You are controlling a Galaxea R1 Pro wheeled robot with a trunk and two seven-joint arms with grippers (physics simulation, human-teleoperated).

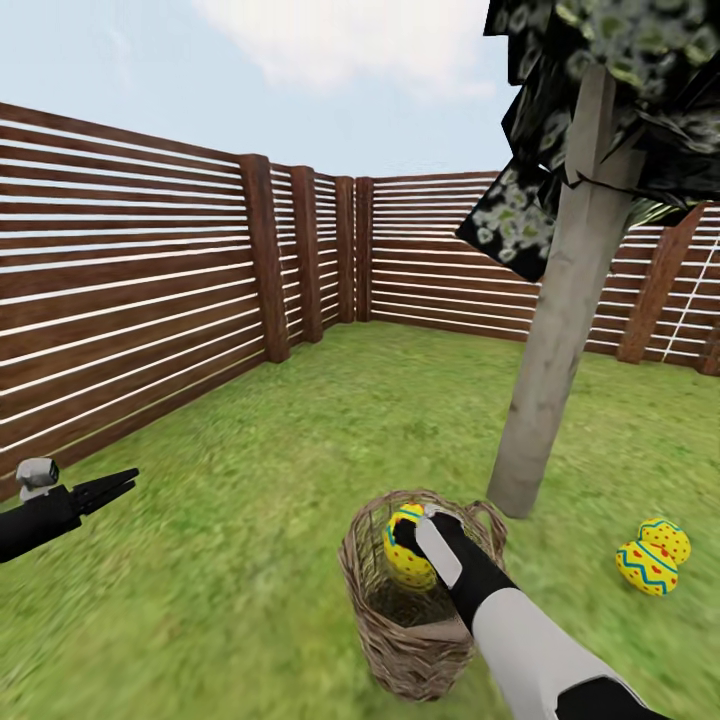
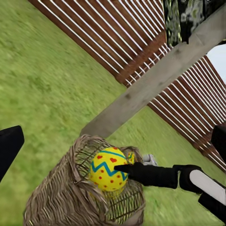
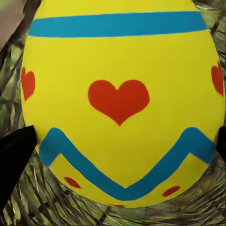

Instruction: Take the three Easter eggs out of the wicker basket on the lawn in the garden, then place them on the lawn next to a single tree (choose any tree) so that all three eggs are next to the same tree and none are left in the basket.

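The head view looks forward and down from above onto the brown woven wicker basket (image 1: 418,610). The left wrist view faces that basket (image 2: 70,197) from the side, at moderate range. The right wrist view sits very near the yellow blue-banded egg (image 3: 120,101) (shared with both other views).

One egg (image 1: 408,558) sits in the basket (image 1: 415,640) before the tree (image 1: 560,330); two eggs (image 1: 652,558) lie right.
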